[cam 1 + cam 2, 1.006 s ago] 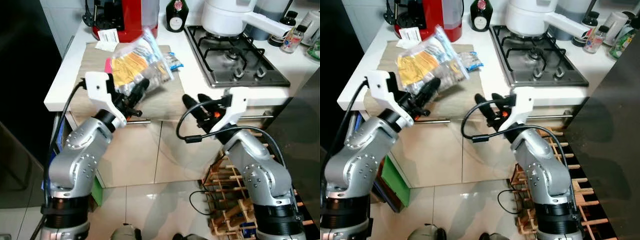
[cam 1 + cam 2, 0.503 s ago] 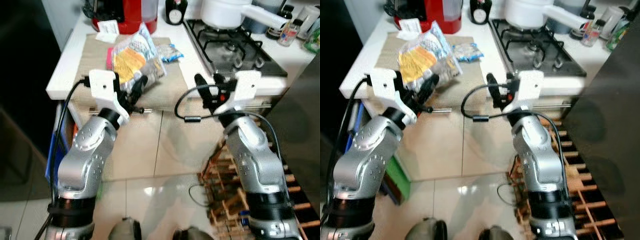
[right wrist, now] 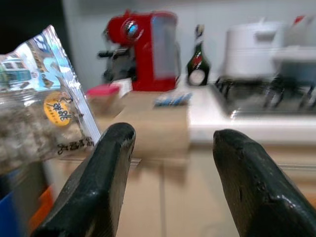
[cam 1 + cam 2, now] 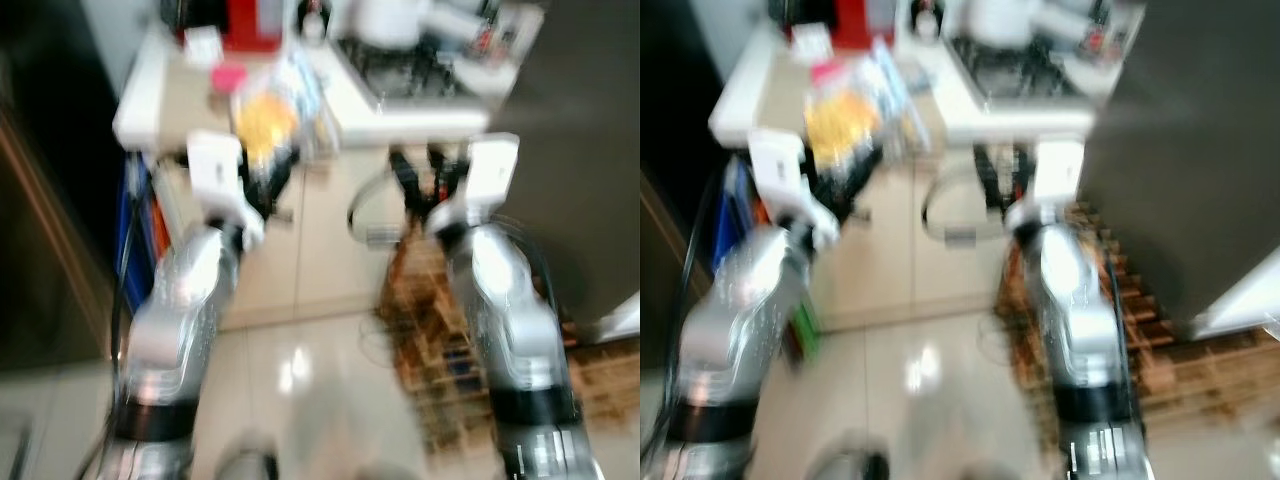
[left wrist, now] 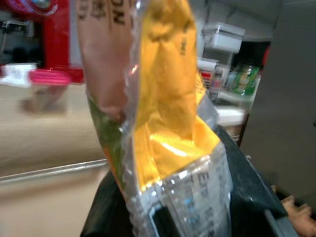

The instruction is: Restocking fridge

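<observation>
**— What have you got on the head cameras?**
— Heavy blur. I can make out the white kitchen counter (image 4: 140,100) with a beige mat, a red coffee machine (image 3: 145,52) at its back and a gas hob (image 3: 266,96) at its right end. Below the counter I see pale glossy floor tiles (image 4: 300,360), and to the right of it a dark grey fridge wall (image 4: 1185,160) with a wooden rack (image 4: 440,350) at its foot.

**— And the grippers?**
— My left gripper (image 4: 268,175) sits just in front of the counter edge, fingers clamped on the clear plastic bag of yellow snack packets (image 5: 168,113), which stands up above them. My right gripper (image 3: 170,182) is raised beside it, facing the counter, fingers spread apart and holding nothing.
</observation>
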